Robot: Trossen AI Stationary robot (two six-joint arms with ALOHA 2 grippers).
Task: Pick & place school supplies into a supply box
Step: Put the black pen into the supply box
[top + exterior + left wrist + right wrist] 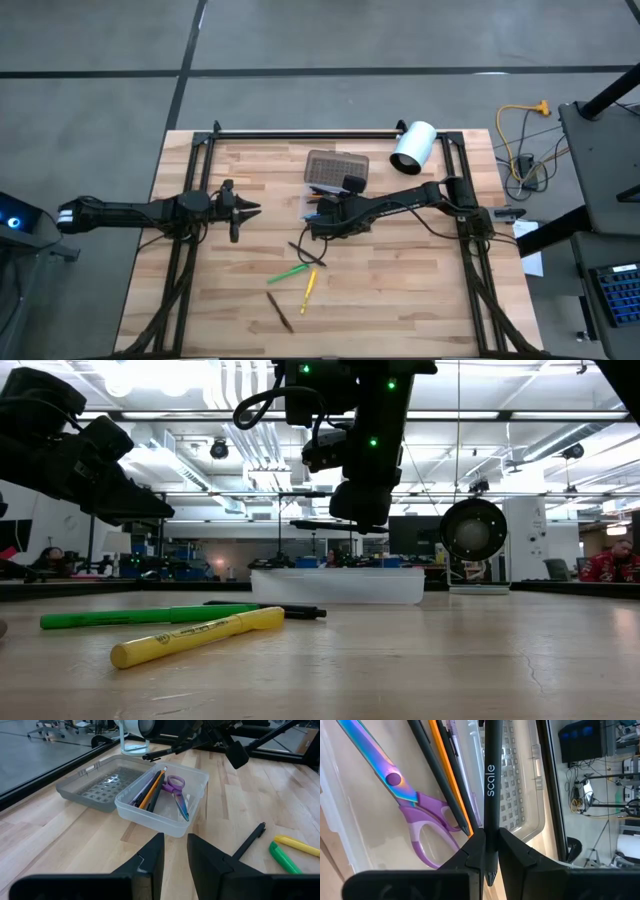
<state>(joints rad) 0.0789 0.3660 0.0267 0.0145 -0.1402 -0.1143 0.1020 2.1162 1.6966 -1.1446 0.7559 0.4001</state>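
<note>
Wooden table [400, 300] — right fingers [485, 855] clamp a black pen [490, 780], left fingers [175, 855] apart.

"scale" in white on black pen [489, 780]

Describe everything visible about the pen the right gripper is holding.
The pen is slim, round and black, with "scale" printed in white along its barrel. The right gripper is shut on it near one end, its fingers clamping either side. The pen hangs lengthwise above the open supply box, over the clear tray side, not yet resting inside. Nothing but the fingers seems to touch it. In the left wrist view it sticks out level from the gripper.
</note>
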